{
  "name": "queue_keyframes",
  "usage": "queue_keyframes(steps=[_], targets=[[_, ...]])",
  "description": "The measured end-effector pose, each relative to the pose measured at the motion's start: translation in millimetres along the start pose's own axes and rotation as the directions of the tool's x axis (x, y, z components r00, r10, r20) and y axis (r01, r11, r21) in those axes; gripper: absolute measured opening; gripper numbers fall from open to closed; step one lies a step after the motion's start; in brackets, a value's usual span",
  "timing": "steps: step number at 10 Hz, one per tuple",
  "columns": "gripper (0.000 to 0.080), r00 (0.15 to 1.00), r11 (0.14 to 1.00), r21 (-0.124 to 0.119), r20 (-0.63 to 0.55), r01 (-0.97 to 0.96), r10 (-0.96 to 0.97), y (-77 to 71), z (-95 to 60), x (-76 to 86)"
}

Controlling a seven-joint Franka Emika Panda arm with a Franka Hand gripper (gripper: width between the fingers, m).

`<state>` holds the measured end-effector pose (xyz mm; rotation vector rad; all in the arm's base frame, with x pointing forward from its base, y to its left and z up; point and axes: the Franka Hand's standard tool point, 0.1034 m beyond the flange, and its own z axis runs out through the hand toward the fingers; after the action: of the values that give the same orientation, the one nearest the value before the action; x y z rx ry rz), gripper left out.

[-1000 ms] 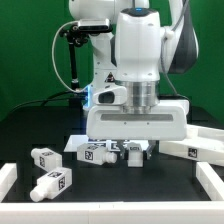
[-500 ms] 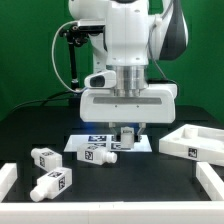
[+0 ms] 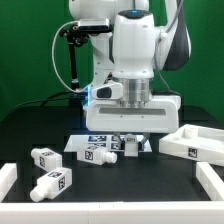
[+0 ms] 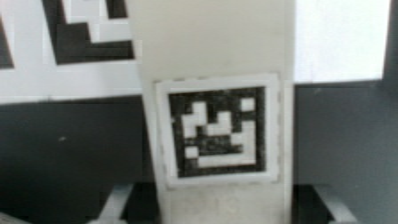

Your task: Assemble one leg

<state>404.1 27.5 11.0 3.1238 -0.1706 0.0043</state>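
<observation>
- Over the bench, the arm's white two-finger gripper [image 3: 125,143] hangs low above the thin white marker board [image 3: 76,146]. Its jaws stand to either side of a white straight-sided bar with a black-and-white tag [image 4: 214,95], which I take for the leg.
- In the wrist view the grey fingertips [image 4: 125,205] lie right beside the bar's flanks. I cannot tell whether they press on it.
- I judge the bar light, rigid and smooth-faced, so liable to slip or twist. I would hold it across its flat sides near mid-length, leaving an end free for joining.
- A short white tagged square block with a round neck and a second one like it [image 3: 52,183] lie at the exterior view's left. A white angled part [image 3: 195,142] sits at its right.
- The matt black tabletop [image 3: 130,195] is flat and edged by white rails [image 3: 8,178]. A green backdrop [image 3: 30,60] closes the room.
</observation>
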Motion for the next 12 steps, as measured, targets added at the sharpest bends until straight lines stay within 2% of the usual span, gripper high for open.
queue_keyframes(steps=[1, 2, 3, 4, 5, 6, 8, 11, 12], targets=[[0.038, 1.0, 1.0, 0.0, 0.0, 0.0, 0.0, 0.0, 0.0, 0.0], [0.0571, 1.0, 1.0, 0.0, 0.0, 0.0, 0.0, 0.0, 0.0, 0.0], [0.0625, 1.0, 1.0, 0.001, 0.001, 0.001, -0.001, -0.7, -0.8, 0.1], [0.0625, 0.999, 1.0, 0.015, 0.042, 0.0, -0.001, -13.1, -8.9, -1.6], [0.0644, 0.999, 0.999, 0.032, 0.037, 0.007, -0.009, -31.0, -24.0, 2.0], [0.0648, 0.999, 0.999, 0.04, 0.027, -0.022, 0.021, -52.1, -34.1, -2.3], [0.0649, 0.985, 0.987, 0.035, 0.064, -0.16, 0.157, -84.8, -42.4, -15.0], [0.0649, 0.985, 0.986, 0.034, 0.068, -0.163, 0.161, -87.1, -41.8, -14.8], [0.0649, 0.972, 0.974, 0.029, 0.077, -0.223, 0.22, -87.3, -40.5, -19.0]])
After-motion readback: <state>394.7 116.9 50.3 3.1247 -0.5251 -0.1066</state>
